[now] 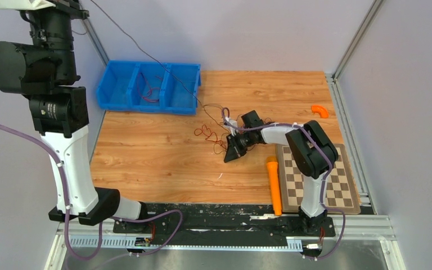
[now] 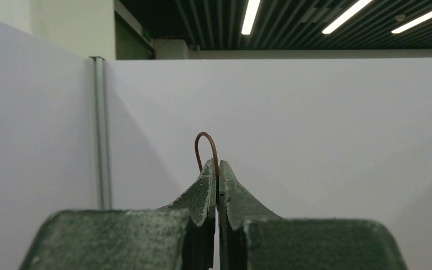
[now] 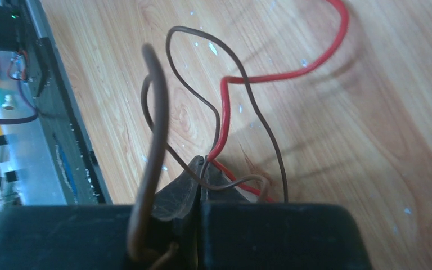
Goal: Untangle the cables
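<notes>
The cables lie in a small tangle [image 1: 209, 133] of red and dark wires on the wooden table, left of my right gripper [image 1: 230, 153]. In the right wrist view my right gripper [image 3: 202, 164] is shut on a thin brown wire [image 3: 223, 62] close above the wood, with a red wire just outside its tips. One dark wire [image 1: 146, 53] runs taut from the tangle up to the top left. My left arm [image 1: 56, 112] is raised high, with its fingers past the top edge of the top view. In the left wrist view my left gripper [image 2: 218, 169] is shut on a thin brown wire [image 2: 207, 145] that loops above the tips.
A blue three-compartment bin [image 1: 149, 87] stands at the back left with a red and purplish wire [image 1: 149, 93] in its middle compartment. An orange cylinder [image 1: 274, 185], a chessboard [image 1: 337, 180] and an orange curved piece [image 1: 319, 111] lie on the right.
</notes>
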`<state>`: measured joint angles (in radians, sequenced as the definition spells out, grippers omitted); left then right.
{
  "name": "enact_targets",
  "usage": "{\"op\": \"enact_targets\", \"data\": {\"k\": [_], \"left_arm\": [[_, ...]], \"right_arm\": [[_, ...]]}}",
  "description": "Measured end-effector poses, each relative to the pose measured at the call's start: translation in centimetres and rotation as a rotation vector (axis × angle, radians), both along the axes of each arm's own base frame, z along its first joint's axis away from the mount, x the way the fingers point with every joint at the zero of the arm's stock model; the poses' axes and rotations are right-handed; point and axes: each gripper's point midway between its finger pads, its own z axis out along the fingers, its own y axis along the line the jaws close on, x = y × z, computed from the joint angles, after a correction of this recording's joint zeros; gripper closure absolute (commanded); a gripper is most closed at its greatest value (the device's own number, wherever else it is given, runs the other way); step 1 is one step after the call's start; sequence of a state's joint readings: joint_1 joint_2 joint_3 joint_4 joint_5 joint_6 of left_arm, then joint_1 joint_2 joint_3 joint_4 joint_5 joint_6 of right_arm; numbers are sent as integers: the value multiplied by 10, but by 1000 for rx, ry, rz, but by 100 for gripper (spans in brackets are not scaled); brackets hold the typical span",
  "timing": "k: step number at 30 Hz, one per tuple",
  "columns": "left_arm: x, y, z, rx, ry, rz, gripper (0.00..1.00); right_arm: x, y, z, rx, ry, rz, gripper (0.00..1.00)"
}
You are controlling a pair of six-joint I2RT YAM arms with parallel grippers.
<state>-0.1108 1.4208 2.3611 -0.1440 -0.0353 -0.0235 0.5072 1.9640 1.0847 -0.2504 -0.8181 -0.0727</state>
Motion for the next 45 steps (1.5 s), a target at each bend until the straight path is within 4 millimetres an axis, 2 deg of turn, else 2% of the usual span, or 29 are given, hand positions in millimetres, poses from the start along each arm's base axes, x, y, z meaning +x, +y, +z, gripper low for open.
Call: {"op": "enact_targets", "data": {"k": [6, 8, 10, 14, 17, 19, 21, 22, 24, 26, 29, 32, 36, 40, 45], "left_arm": [[-24, 24, 17, 23, -73, 165, 100], [-27, 24, 9, 44, -50, 173, 100], [-25, 19, -9, 79, 5, 154, 100], [-5, -7, -77, 176, 193, 29, 100], [9, -38, -145, 254, 353, -138, 100], [18, -62, -203, 305, 489, -281, 100], [19, -82, -251, 339, 599, -412, 100], [20, -93, -286, 351, 686, -489, 100], [16, -108, -343, 358, 838, -616, 100], [3, -122, -399, 354, 990, -745, 100], [-19, -139, -457, 348, 1132, -894, 100], [-44, -156, -494, 373, 1201, -1011, 100], [-70, -171, -515, 426, 1212, -1125, 98], [-87, -183, -530, 434, 1193, -1211, 95], [-102, -194, -544, 430, 1162, -1258, 98]], "right_arm": [[5, -21, 0, 11, 112, -73, 100], [6, -27, 1, 10, 130, -91, 100], [5, -31, 2, 4, 137, -100, 100], [6, -35, 13, -2, 112, -105, 100], [8, -34, 31, 18, 70, -101, 100], [9, -33, 40, 29, 46, -96, 100], [10, -32, 48, 41, 25, -92, 100], [9, -31, 51, 45, 21, -87, 100], [5, -30, 54, 49, 18, -71, 100], [-2, -25, 55, 47, 16, -42, 100], [-22, -11, 57, 47, 3, 38, 100], [-45, 4, 61, 49, -17, 129, 100], [-64, 17, 69, 55, -37, 203, 100], [-63, 23, 77, 61, -54, 211, 100], [-55, 33, 87, 64, -67, 194, 100]]}}
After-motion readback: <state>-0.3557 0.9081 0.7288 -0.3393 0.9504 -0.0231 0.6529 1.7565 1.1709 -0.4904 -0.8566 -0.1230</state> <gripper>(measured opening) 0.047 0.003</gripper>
